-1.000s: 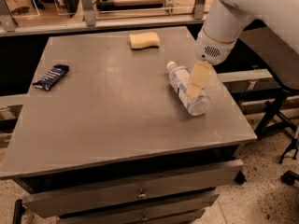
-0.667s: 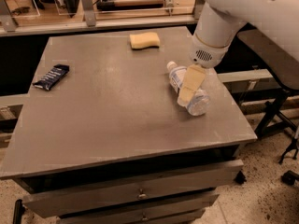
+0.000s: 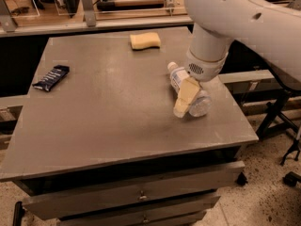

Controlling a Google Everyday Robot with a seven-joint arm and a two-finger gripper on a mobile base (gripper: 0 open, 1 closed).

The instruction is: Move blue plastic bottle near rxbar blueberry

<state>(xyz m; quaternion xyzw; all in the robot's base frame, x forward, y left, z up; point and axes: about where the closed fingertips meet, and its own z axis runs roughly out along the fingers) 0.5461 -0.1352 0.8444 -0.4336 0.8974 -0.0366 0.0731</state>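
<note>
The gripper (image 3: 185, 100) has dropped lower onto the blue plastic bottle (image 3: 178, 77), which lies unmoved at the right of the tabletop (image 3: 117, 121), well apart from the rxbar blueberry (image 3: 51, 77). Whether the gripper is spread or clamped, I cannot tell; the carry looks yet to begin.

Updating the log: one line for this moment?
gripper at bottle | bottle lying, right side | rxbar left edge | task not done

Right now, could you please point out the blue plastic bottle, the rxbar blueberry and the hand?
blue plastic bottle (image 3: 178, 78): camera view, body just below the cap.
rxbar blueberry (image 3: 51, 77): camera view, middle of its wrapper.
hand (image 3: 185, 105): camera view, its pale lower end, low in front of the bottle.
</note>
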